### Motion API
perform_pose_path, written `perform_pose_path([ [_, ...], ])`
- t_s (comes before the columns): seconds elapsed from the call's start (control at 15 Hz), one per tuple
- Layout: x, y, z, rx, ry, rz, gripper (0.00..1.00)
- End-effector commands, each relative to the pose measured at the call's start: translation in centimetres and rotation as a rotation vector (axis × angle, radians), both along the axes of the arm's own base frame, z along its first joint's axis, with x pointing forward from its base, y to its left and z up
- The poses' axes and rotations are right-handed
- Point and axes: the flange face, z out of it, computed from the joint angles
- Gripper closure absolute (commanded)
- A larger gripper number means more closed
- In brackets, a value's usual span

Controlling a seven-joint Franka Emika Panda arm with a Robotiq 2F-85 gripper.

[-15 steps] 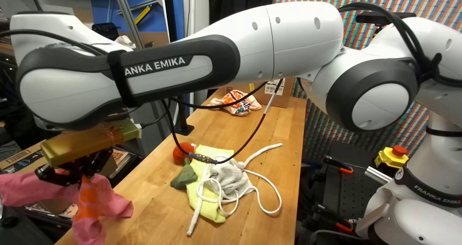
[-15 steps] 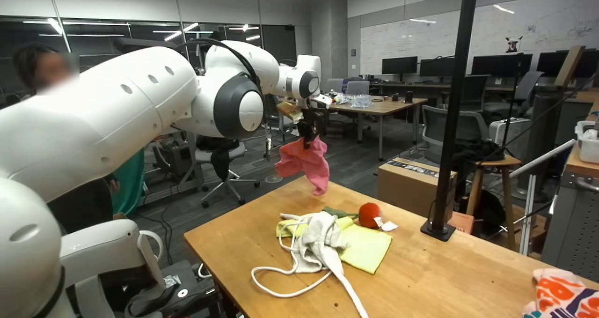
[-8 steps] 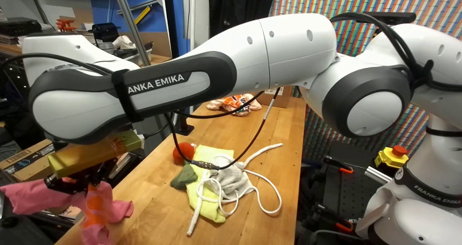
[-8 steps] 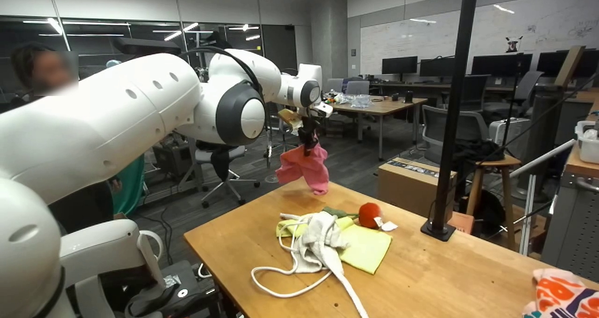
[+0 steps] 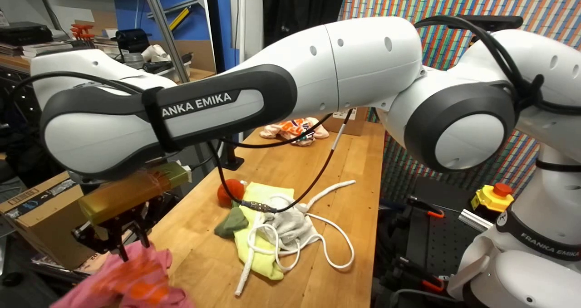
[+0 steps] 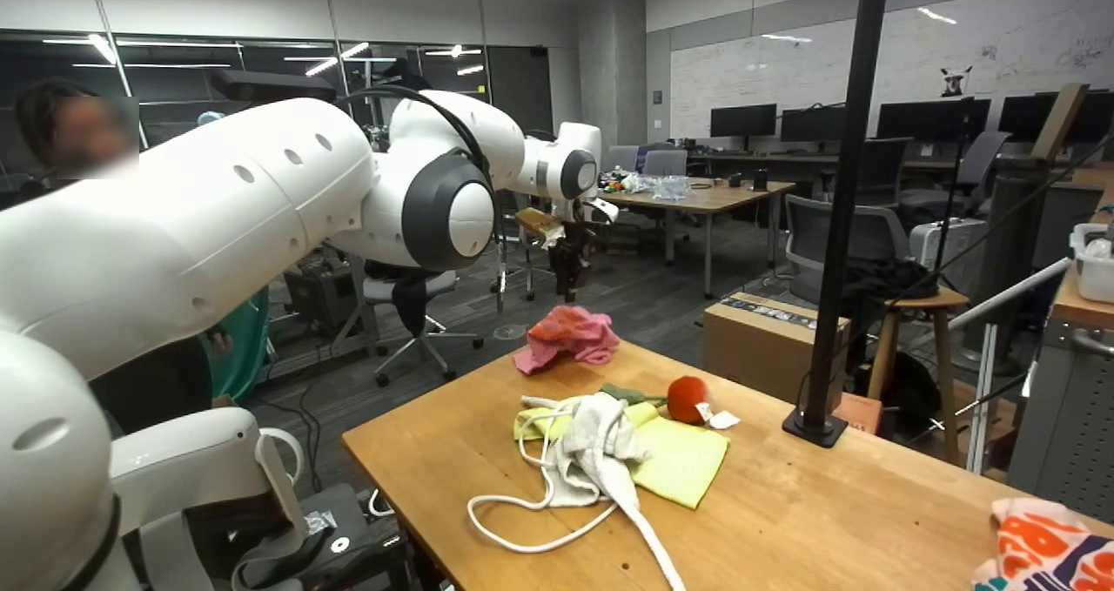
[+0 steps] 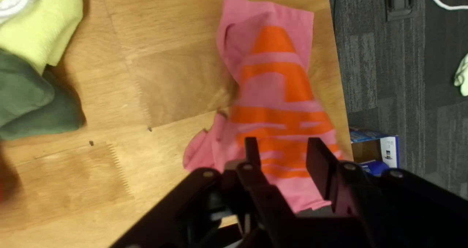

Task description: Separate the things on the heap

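Exterior view, lower centre: white cloth [image 5: 289, 225] likely light, limp, best pinched by its bunched folds; my gripper [image 5: 135, 251], lower left, parted, empty.

One pink cloth [image 7: 272, 94] with orange print, one yellow-green cloth [image 6: 686, 465], one white cloth [image 5: 288, 226] and one peach cloth [image 5: 290, 127] with an orange pattern make four cloths. There is one red-and-green lump [image 6: 689, 398]. White rope [image 5: 331, 190] shows two ends in an exterior view; whether it is a single length cannot be told. One robot arm [image 5: 372, 58] carries one gripper [image 7: 282, 144] with two fingers [image 7: 317, 156]. An exterior view has two brown cardboard boxes [image 5: 56, 235] and one red button [image 5: 502, 190] on one yellow housing [image 5: 490, 202]; an exterior view has four monitors [image 6: 742, 121] and one wooden stool [image 6: 942, 302].
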Motion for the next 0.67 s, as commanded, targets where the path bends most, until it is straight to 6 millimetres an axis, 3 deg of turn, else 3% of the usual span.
perform_pose_path([
  [0.0, -0.5, -1.4, 1.8, -0.011, 0.089, 0.047, 0.29],
  [0.27, -0.9, -3.9, 3.5, -0.058, 0.182, 0.078, 0.01],
  [0.6, -0.3, -7.9, 5.2, -0.082, 0.248, 0.065, 0.0],
])
